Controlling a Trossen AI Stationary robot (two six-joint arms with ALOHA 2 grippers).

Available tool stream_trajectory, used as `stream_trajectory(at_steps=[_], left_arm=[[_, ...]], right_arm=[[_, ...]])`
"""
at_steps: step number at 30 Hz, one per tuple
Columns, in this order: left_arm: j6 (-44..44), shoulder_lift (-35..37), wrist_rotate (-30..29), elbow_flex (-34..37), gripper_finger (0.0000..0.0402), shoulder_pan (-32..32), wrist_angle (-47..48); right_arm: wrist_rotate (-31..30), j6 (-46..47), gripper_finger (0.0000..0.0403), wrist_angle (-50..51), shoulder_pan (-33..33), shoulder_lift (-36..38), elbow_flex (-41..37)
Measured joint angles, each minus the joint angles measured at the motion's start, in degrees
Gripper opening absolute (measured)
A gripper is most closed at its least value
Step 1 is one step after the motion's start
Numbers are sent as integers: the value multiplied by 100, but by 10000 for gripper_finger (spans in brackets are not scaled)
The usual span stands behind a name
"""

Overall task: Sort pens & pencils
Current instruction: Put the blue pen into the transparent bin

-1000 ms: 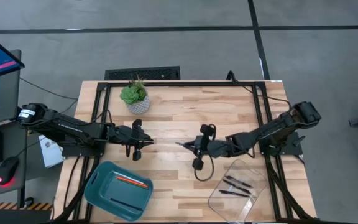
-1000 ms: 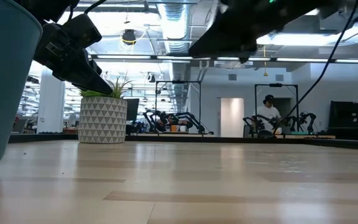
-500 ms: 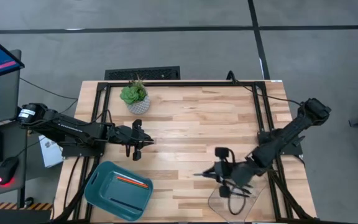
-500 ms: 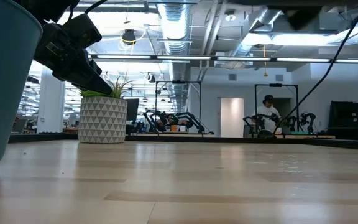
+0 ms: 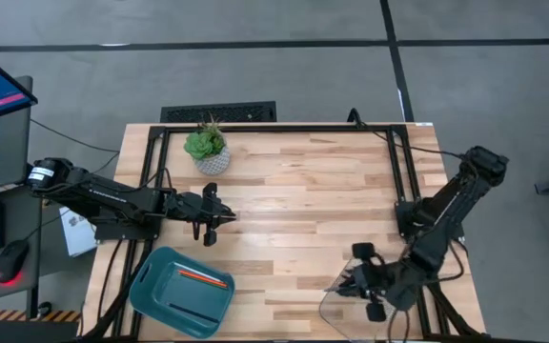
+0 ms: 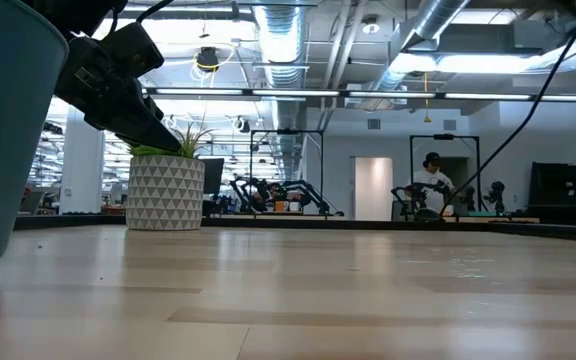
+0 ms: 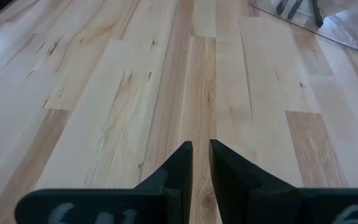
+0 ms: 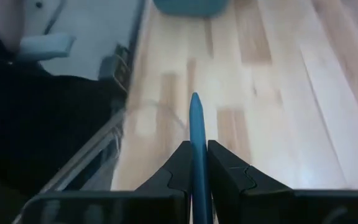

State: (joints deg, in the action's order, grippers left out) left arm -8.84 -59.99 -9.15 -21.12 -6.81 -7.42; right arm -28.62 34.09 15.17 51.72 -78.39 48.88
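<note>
My right gripper (image 5: 343, 286) (image 8: 196, 149) hovers over the clear tray (image 5: 330, 307) at the table's near right, shut on a teal-blue pen (image 8: 196, 121). The arm hides that tray's black pens from above. The left wrist view shows them (image 7: 297, 7) lying in the clear tray (image 7: 347, 28). My left gripper (image 5: 219, 217) (image 7: 201, 155) hangs left of the table's middle, with a narrow empty gap between its fingers. In the teal tray (image 5: 155, 286) lie an orange-red pencil (image 5: 203, 277) and a dark one (image 5: 184, 310). My right gripper pinches the teal-blue pen between its two fingers (image 8: 179, 162). The pen runs along the fingers, and its free end (image 8: 195, 99) sticks out past their tips toward the table's left. It is lifted clear of the table and the tray.
A potted plant (image 5: 206, 148) (image 6: 165, 192) stands at the table's far left. A black frame (image 5: 398, 162) runs along the table's edges. Bare wood (image 5: 294, 191) lies between the two arms. People and other robot rigs show in the room behind (image 6: 430, 185).
My right gripper has swung from the table's middle toward the near right edge and now hangs over the clear tray. It has stayed shut on the teal-blue pen, carried clear of the wood, and the arm has left the low view.
</note>
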Motion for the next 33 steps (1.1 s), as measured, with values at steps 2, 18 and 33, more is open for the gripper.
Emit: stream_trajectory(at_steps=[2, 18, 33], left_arm=[[-2, 0, 0, 0, 45, 0, 0], [-111, 0, 0, 0, 45, 0, 14], [-111, 0, 0, 0, 45, 0, 22]], right_arm=[[-19, 651, 62, 377, 163, 131, 2], [-1369, 3790, 62, 1800, 1636, 431, 2], [-1452, 4113, 62, 1829, 1642, 429, 2]])
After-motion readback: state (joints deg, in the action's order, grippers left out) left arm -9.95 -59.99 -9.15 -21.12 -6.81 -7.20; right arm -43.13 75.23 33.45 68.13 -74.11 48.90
